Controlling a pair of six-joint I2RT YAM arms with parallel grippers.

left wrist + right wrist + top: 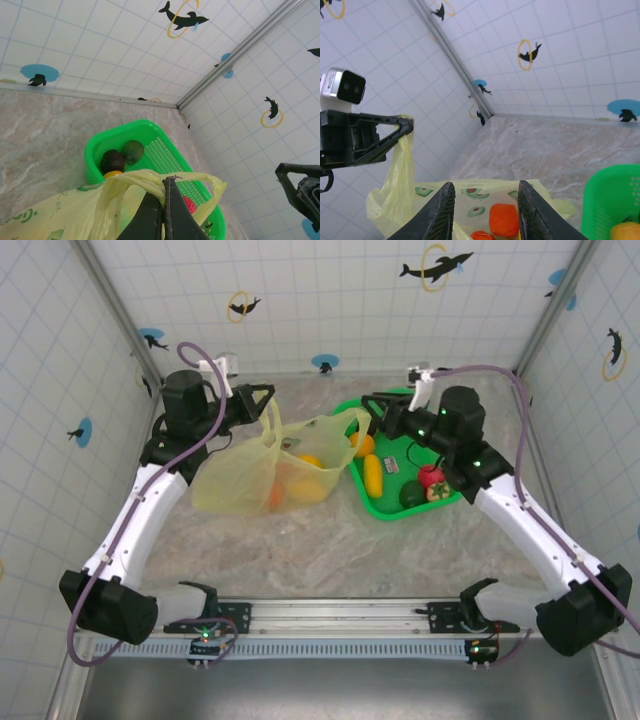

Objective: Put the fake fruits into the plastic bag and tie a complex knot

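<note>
The pale yellow-green plastic bag (235, 485) lies left of centre with orange and yellow fake fruits (305, 475) inside it. My left gripper (265, 396) is shut on one handle strip (135, 181) and holds it up; its jaws (165, 181) pinch the film flat. My right gripper (372, 410) hovers at the bag's right rim (348, 420), open, its fingers (442, 210) just beside the right handle above an orange fruit (504, 219). More fruits sit in the green basket (392, 512): orange (362, 445), yellow (373, 473), dark green (411, 495), red (432, 477). No knot is visible.
The green basket's rim (150, 125) stands right of the bag, close to the back right corner. Tiled walls enclose the marble table on three sides. The right arm's finger (300, 185) shows at the left wrist view's right edge.
</note>
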